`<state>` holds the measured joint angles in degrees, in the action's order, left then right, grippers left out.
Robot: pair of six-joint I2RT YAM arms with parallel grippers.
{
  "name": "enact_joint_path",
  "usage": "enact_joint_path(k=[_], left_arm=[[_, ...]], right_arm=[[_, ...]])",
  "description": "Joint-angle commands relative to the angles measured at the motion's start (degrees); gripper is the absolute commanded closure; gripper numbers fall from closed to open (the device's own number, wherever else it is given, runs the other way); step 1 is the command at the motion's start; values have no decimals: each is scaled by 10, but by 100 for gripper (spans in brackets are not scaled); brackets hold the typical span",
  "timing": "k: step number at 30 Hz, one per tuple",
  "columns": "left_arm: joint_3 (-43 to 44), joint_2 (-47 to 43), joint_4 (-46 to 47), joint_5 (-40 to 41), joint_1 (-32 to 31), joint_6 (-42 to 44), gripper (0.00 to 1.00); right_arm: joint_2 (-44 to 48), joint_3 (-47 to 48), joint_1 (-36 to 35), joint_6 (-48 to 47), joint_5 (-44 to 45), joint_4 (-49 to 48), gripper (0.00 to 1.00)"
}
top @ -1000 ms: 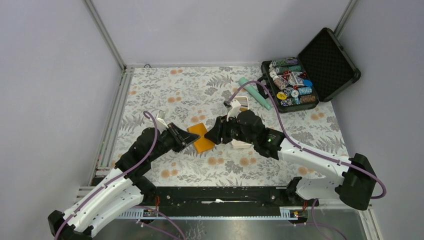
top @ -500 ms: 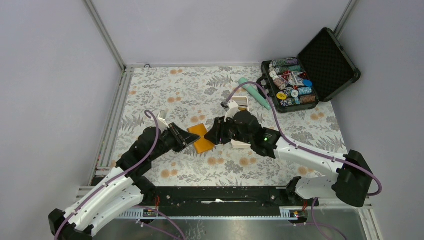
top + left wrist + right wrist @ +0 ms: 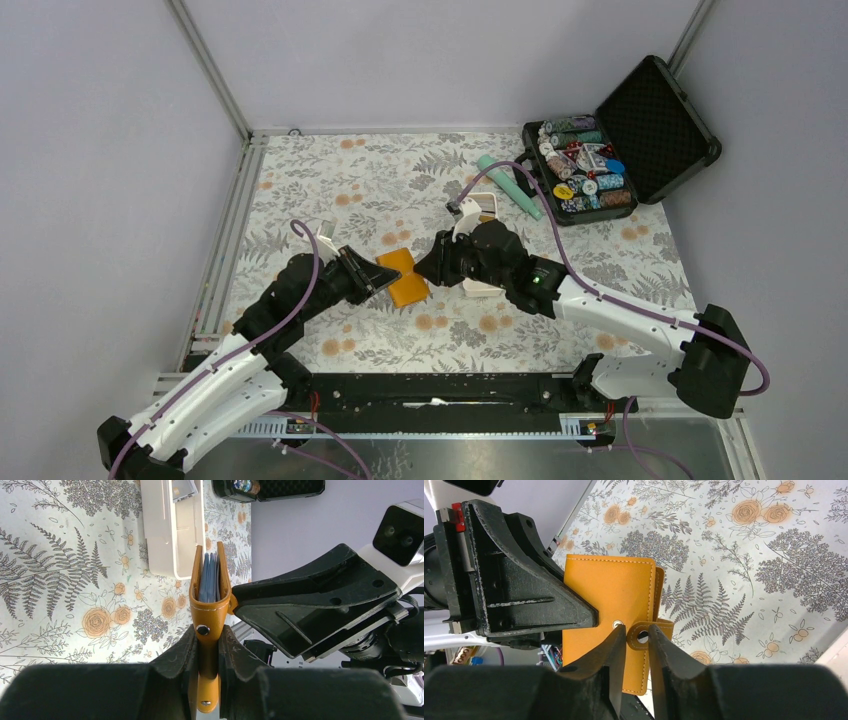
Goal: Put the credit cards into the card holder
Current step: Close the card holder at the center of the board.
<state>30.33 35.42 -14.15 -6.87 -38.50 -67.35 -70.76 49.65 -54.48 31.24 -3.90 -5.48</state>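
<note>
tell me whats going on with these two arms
Both arms are on a small orange leather-like card holder, between them over the floral table. The left gripper is clamped on one end of it, and the right gripper is closing on its snap tab. The blue pockets show edge-on, nearly closed. Neither gripper holds a card.

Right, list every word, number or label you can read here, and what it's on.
None can be read in any view.
card holder: plain orange cover with snaps, no lettering.
poker chips: face markings too small to read.
</note>
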Motion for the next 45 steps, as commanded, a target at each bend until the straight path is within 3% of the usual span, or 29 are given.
enact_joint_path(k=[1,12,31,38,45], left_arm=[[6,-2,35,-5,-3,1,100],[4,-4,32,-3,-3,1,100],[4,-3,31,-3,-3,-1,100],[4,-4,31,-4,-3,-1,100],[2,-5,31,-3,-3,-1,100]], right_arm=[[8,11,-5,-10,10,-14,72],[-1,18,-5,-17,-11,-1,63],[-23,27,-13,-27,-30,-6,62],[-31,36,-18,-34,-18,4,65],[-21,31,-19,-31,-12,1,74]])
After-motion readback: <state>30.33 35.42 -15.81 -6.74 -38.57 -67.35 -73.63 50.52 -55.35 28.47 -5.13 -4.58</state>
